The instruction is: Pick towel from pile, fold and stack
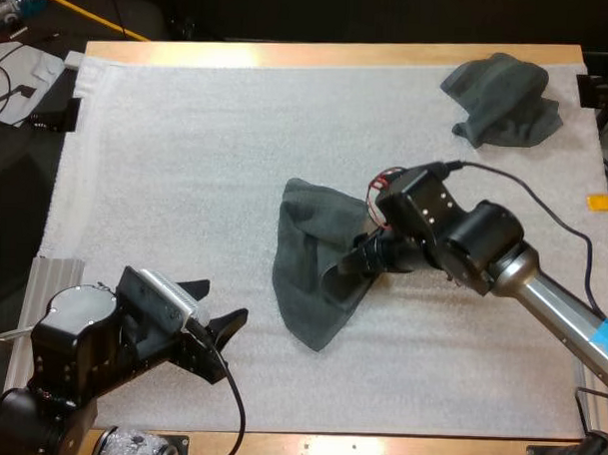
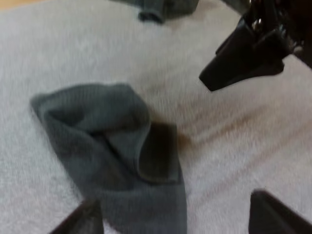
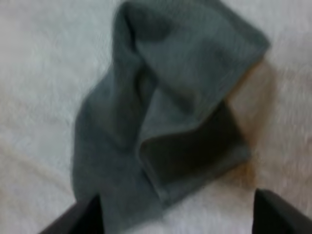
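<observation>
A crumpled towel is seen on the mat. The left gripper is held at its edge, fingers apart, and the right gripper is seen beyond it.

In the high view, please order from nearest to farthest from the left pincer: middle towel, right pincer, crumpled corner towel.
1. Middle towel, mat centre.
2. Right pincer, at that towel's right edge.
3. Crumpled corner towel, far right.

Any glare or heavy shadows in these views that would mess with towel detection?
High view: glare patch on the table along its near wooden edge; mat lit fairly evenly. Left wrist view: brownish shadow on the mat beside the middle towel. Right wrist view: dark shadow inside that towel's open fold.
</observation>
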`<state>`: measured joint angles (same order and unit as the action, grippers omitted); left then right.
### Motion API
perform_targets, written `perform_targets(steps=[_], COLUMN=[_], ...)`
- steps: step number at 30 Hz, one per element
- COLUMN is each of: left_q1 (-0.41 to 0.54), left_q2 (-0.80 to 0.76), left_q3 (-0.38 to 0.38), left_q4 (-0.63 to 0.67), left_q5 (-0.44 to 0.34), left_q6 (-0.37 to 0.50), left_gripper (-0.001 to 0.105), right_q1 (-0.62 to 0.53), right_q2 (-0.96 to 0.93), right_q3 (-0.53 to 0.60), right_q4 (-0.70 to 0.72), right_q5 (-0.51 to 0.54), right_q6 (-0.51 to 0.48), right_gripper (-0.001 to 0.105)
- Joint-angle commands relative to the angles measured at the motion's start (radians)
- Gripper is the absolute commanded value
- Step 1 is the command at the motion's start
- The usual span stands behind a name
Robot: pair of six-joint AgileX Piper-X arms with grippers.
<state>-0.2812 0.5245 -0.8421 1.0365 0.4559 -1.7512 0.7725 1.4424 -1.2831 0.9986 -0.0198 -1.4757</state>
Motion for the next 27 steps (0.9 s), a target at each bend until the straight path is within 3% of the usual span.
perform_targets(steps=[1, 9, 15, 27], left_q1=[-0.003, -0.003, -0.003, -0.004], left_q2=[0.004, 0.003, 0.002, 0.001], left_q3=[-0.006, -0.006, -0.006, -0.004], left_q4=[0.044, 0.142, 0.164, 0.174], left_q5=[0.004, 0.002, 0.001, 0.012], left_q6=[-0.006, -0.009, -0.008, -0.005], left_gripper=[0.061, 0.060, 0.060, 0.061], right_q1=[0.027, 0.045, 0.046, 0.047], right_q2=[0.003, 0.059, 0.146, 0.263], right_q3=[0.089, 0.224, 0.225, 0.226], right_q4=[-0.051, -0.208, -0.240, -0.319], right_q5=[-0.017, -0.064, -0.084, -0.096], right_q6=[0.030, 0.130, 0.155, 0.245], right_gripper=[0.062, 0.059, 0.050, 0.049])
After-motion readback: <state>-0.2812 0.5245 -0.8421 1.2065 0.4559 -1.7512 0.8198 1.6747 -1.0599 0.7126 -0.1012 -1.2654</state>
